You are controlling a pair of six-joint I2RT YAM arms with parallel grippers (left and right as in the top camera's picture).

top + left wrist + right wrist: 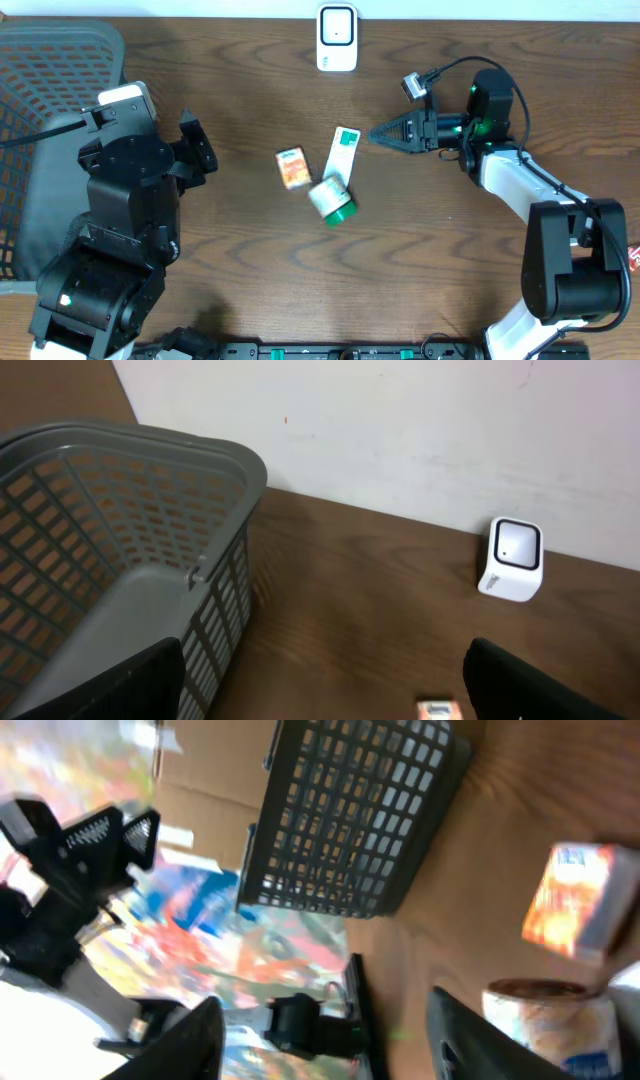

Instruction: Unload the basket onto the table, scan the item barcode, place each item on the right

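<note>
Far left of the table: grey mesh basket [40, 90], with the left arm [125, 210] parked just beside it. On that arm the left gripper [203, 148] points toward the back edge, jaws wide apart, nothing between them. Its wrist view agrees: fingers [150, 680] sit at the bottom corners with bare wood in the gap and the basket wall at left.

Centre, on the table [240, 270]: three items in a tight cluster, none held. Can't tell which one is meant for scanning.
- orange box [292, 167]: leftmost, lying flat.
- green-lidded jar [332, 198]: just right of it and nearer the front edge, apparently on its side.
- white-and-green carton [343, 152]: behind the jar, near end touching or overlapping it; can't tell which.

Back edge, just right of centre: white scanner [337, 37] upright by the wall, well apart from the cluster.

Right side: right gripper [380, 133] sits just right of the carton, pointing left at the cluster. Wrist view is blurred, but its fingers [190, 1040] are apart with an empty gap. Orange box and jar show at that frame's right edge.
</note>
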